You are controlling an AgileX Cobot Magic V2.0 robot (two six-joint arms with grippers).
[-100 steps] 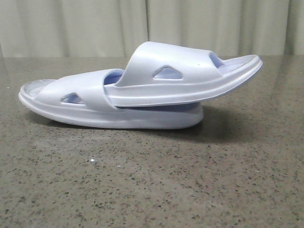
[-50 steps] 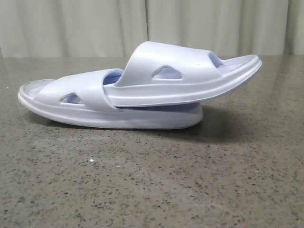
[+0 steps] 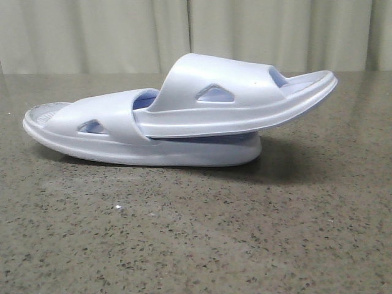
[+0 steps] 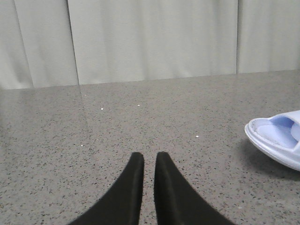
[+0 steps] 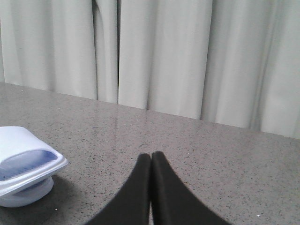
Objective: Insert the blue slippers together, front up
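Blue slippers point(image 3: 177, 116) lie mid-counter point(image 3: 196, 245), nested, upper one's heel wedged under lower strap for hold. Left gripper point(image 4: 149, 161) nearly closed, right gripper point(image 5: 151, 159) closed; both empty and apart from pair.

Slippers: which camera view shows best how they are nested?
The front view: both slippers appear whole, side-on, one pushed under the other's strap. The left wrist view catches only one slipper's end at the frame edge; the right wrist view only the stacked ends.

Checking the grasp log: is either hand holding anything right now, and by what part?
Nothing is held. The left hand and right hand are empty over the table, clear of the nested slippers.
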